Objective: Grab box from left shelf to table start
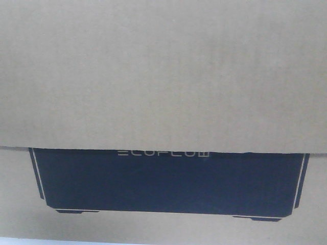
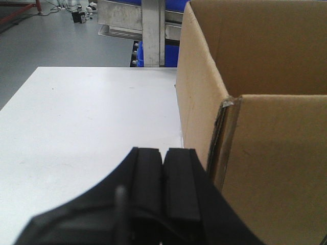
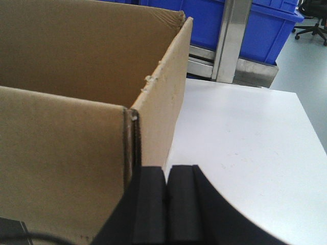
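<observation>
On the left, the left gripper has its black pads pressed together with nothing between them, just beside the outer left wall of the cardboard box. The box stands on the white table, with its open top and bare inner walls showing. Beyond the table's far edge the metal shelf stands with blue bins behind its upright.

In the front view the box fills everything; a plain flap covers the top of its black printed rectangle, where white "ECOFLOW" lettering reads only in part, its upper half cut off by the flap.

On the right, the right gripper is likewise closed on nothing, its pads touching beside the box's right front corner, over the table's right part. Blue bins and a shelf post sit behind. The box's base is hidden.
</observation>
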### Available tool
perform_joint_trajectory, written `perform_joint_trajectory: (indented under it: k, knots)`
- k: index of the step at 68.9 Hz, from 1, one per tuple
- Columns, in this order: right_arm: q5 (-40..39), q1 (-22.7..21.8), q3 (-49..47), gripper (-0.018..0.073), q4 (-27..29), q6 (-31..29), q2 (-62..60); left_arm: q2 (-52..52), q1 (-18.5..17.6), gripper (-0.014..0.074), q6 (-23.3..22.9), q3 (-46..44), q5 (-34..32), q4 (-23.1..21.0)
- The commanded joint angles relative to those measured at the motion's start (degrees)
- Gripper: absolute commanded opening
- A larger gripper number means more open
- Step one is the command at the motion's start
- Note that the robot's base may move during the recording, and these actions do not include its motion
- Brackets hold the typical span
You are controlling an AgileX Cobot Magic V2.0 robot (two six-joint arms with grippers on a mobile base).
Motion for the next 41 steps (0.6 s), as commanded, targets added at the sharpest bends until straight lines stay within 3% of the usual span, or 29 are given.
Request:
perform_joint_trajectory:
  k: [1, 25, 31, 37, 41]
  knots:
    - [-5.4, 0.0, -1.4, 0.0057, -0.4, -0.2, 0.2, 0.5, -0.3, -0.0099, 0.0, -1.6, -5.3, 0.7]
    - [-5.4, 0.0, -1.4, 0.0057, -0.4, -0.2, 0.2, 0.5, -0.3, -0.0099, 0.0, -1.6, -5.1, 0.2]
    - [-5.4, 0.0, -1.4, 0.0057, -0.4, -0.2, 0.2, -0.3, -0.1, -0.0099, 0.6, -1.6, -5.2, -4.5]
    - [-5.4, 0.0, -1.4, 0.0057, -0.4, -0.2, 0.2, -2.0, 1.9, -0.0099, 8.9, -0.9, -5.4, -11.2]
    - [-5.4, 0.0, -1.4, 0.0057, -0.4, -0.2, 0.2, -3.4, 4.2, -0.0099, 11.3, 0.5, -6.3, -13.9]
